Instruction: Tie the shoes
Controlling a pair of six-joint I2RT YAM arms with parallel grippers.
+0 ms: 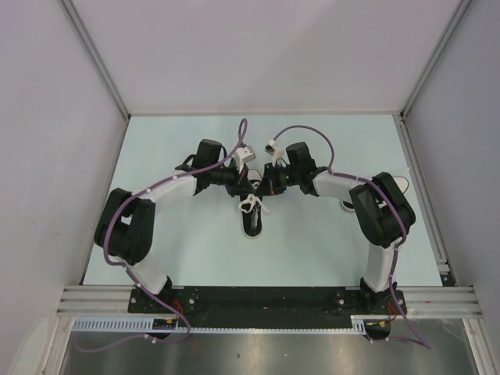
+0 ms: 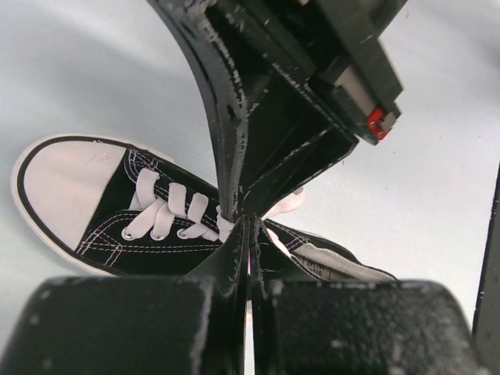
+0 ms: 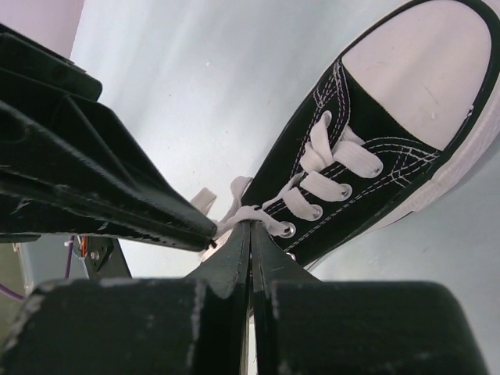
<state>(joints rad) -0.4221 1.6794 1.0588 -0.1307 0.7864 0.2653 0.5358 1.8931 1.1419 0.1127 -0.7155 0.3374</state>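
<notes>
Centrally on the pale table (image 1: 328, 242), the two arms meet tip to tip over one black sneaker (image 1: 254, 225). Coming from the left, the left gripper (image 2: 248, 228) has its jaws pressed together on the white laces (image 2: 168, 207) near the top eyelets. The sneaker lies in the middle, its white toe cap (image 3: 414, 78) pointing toward the far edge. Coming from the right, the right gripper (image 3: 251, 228) is likewise clamped on a lace, just beside the other's tip.
</notes>
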